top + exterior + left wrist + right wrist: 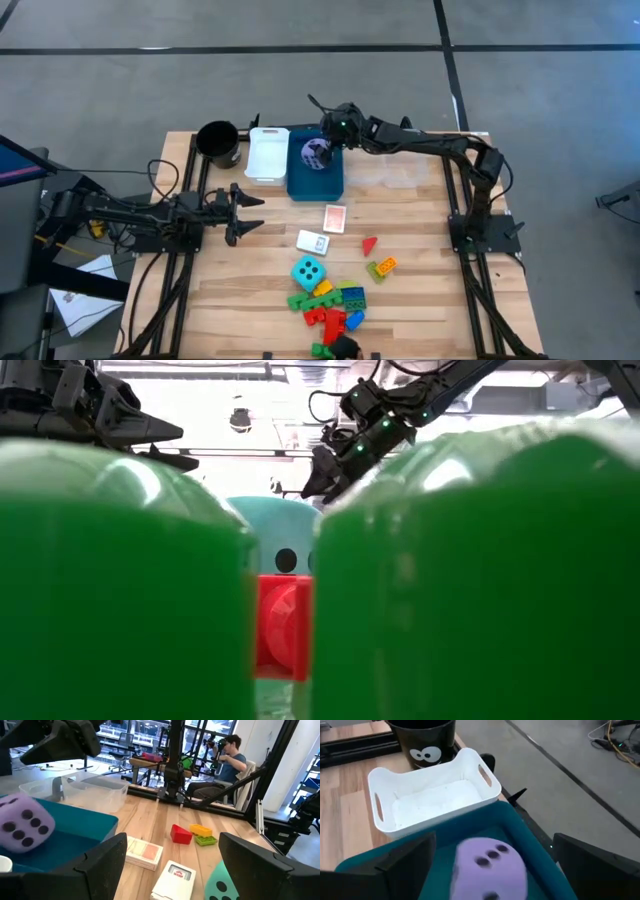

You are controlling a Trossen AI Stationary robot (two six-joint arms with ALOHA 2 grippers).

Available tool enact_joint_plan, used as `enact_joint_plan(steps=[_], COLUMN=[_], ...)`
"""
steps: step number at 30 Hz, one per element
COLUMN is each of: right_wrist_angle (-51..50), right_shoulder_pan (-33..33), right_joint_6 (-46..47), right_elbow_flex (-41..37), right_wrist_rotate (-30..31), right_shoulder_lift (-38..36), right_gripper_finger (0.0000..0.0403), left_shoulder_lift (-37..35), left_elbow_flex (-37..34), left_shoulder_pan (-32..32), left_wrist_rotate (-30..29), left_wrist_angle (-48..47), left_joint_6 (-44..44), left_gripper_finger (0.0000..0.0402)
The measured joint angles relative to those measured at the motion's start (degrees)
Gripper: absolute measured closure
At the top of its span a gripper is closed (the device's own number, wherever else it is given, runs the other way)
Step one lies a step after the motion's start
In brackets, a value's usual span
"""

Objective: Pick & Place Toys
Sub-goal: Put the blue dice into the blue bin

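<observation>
Wooden table (pixel 420 200) carries everything. My right pincer (pixel 325 140) hangs wide open above the blue tray (pixel 330 182), where the lavender die (pixel 489 868) lies. My left pincer (pixel 250 213) waits open, well apart. Cyan die (pixel 308 271) rests near the bricks (pixel 335 305).

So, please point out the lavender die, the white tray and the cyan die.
lavender die (pixel 315 154): high view, its top face, inside the blue tray.
white tray (pixel 432 798): right wrist view, its bare floor.
cyan die (pixel 308 271): high view, its dotted top face.
</observation>
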Motion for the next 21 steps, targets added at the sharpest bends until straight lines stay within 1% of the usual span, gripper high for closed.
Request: enact_joint_plan(steps=[3,6,9,11,13,17,21], right_wrist_angle=[-5.2,-10.44,-13.83,-15.14,-16.11,-15.58,-14.22], right_shoulder_pan=[0.86,3.22,7.73,11.93,16.64,27.18,36.88], right_joint_6=[1.98,2.55,3.99,4.9,5.85,8.49,14.27], right_elbow_flex=[1.91,2.61,2.52,2.55,2.52,2.52,2.52], right_wrist_rotate=[0.11,0.5,1.3,3.35,7.69,19.84,29.53], right_shoulder_lift=[0.0,-0.07,-0.04,-0.04,-0.04,-0.04,-0.04], right_gripper_finger=[0.0004,0.0005,0.0004,0.0005,0.0005,0.0005,0.0006], left_shoulder_lift=[-0.01,-0.02,-0.02,-0.01,-0.01,0.0,0.0], left_elbow_flex=[0.0,0.0,0.0,0.0,0.0,0.0,0.0], left_shoulder_pan=[0.0,-0.01,0.0,-0.01,0.0,0.0,0.0], left_wrist_rotate=[0.0,0.0,0.0,0.0,0.0,0.0,0.0], left_wrist_angle=[-0.32,-0.4,-0.4,-0.4,-0.39,-0.38,-0.35], left_joint_6=[-0.99,-1.14,-1.16,-1.16,-1.18,-1.18,-1.27], left_gripper_finger=[0.0092,0.0092,0.0092,0.0092,0.0092,0.0092,0.0092])
